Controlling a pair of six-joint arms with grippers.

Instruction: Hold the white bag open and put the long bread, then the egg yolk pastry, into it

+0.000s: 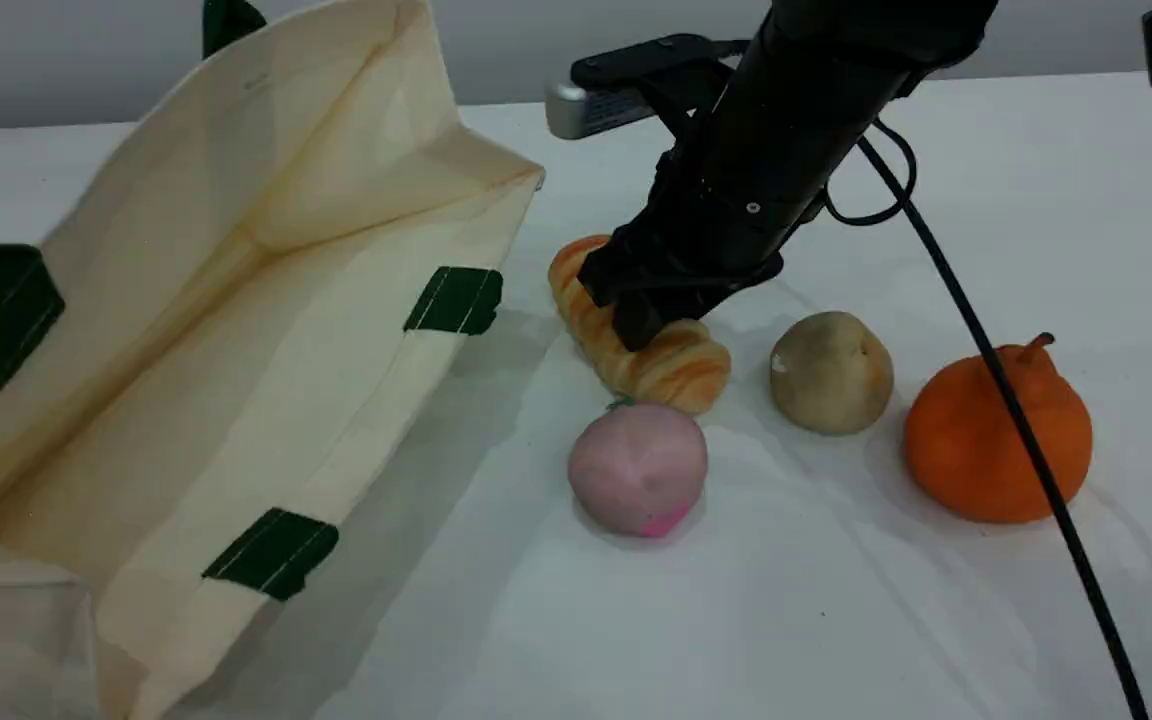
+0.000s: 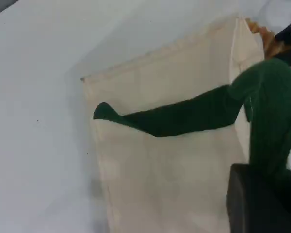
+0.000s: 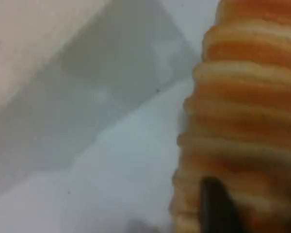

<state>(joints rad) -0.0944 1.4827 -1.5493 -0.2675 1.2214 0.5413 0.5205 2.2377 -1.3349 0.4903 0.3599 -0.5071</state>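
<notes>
Cream-white canvas fills the left half of the scene view: the white bag (image 1: 266, 300) stands on the bench (image 1: 836, 620), its mouth gaping up toward the camera, with dark green handle patches (image 1: 454, 299) along its near rim. In the left wrist view a dark green strap handle (image 2: 184, 116) crosses the bag's cloth and bends down to the left gripper (image 2: 262, 194) at the lower right; its fingers are pressed together on that strap.

Just right of the bag's upper corner, near the centre of the scene view, the long bread (image 1: 671, 365) lies on the bench, running from upper left to lower right. The right gripper (image 1: 636, 315) is down over its middle with a dark finger on either side. The right wrist view shows one fingertip (image 3: 216, 204) against the ridged orange crust at the bottom of the frame; whether the fingers are fully clamped I cannot tell.

The egg yolk pastry (image 1: 831, 372) sits just right of the bread, apart from it. Below the bread's lower end, about touching it, is a pink ball (image 1: 638, 468). At the right stands an orange fruit (image 1: 996, 435) with a stem, crossed by a black cable (image 1: 1036, 450).
</notes>
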